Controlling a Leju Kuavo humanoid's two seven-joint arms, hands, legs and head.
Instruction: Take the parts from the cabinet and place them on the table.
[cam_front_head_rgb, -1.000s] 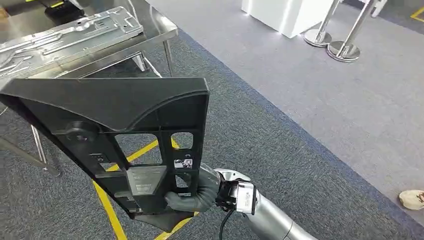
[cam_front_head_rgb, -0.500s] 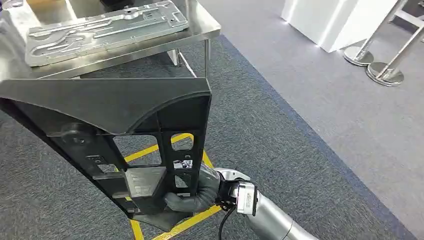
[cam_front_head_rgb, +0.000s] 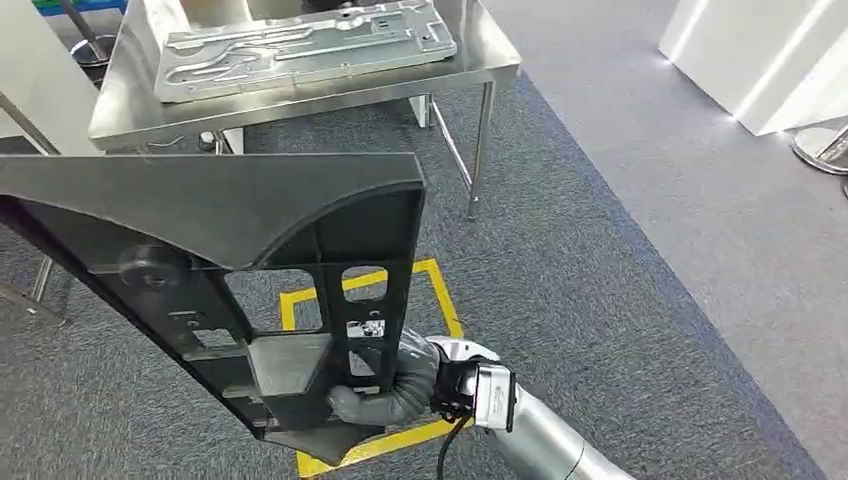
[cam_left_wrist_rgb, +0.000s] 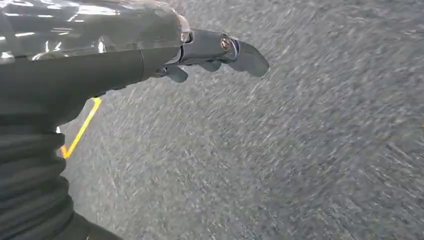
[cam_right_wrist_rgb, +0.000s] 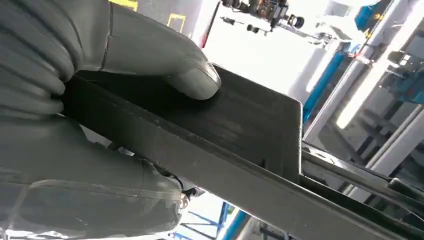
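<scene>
Black plastic part (cam_front_head_rgb: 215, 270), a large ribbed panel with cut-out windows, is carried in the air in front of the robot, well short of the steel table (cam_front_head_rgb: 480, 72) at the far side of the scene. The right hand (cam_front_head_rgb: 385, 385) holds it by its near lower corner: in the right wrist view the thick grey thumb (cam_right_wrist_rgb: 192, 75) presses flat on one face while the other fingers wrap the opposite side, so the edge is clamped between them. From that grip the panel rises and spreads away to the left, its long axis slanting from the near corner up toward the far left. The left hand (cam_left_wrist_rgb: 220, 52) hangs over grey carpet, fingers stretched out open, holding nothing as far as the blurred picture lets me judge. A pressed metal plate (cam_front_head_rgb: 300, 45) already lies close to the table's near edge; the narrow strip before it looks bare. Yellow floor tape (cam_front_head_rgb: 440, 300) marks a square just below the part. Setting down calls for carrying the panel forward to the table.
</scene>
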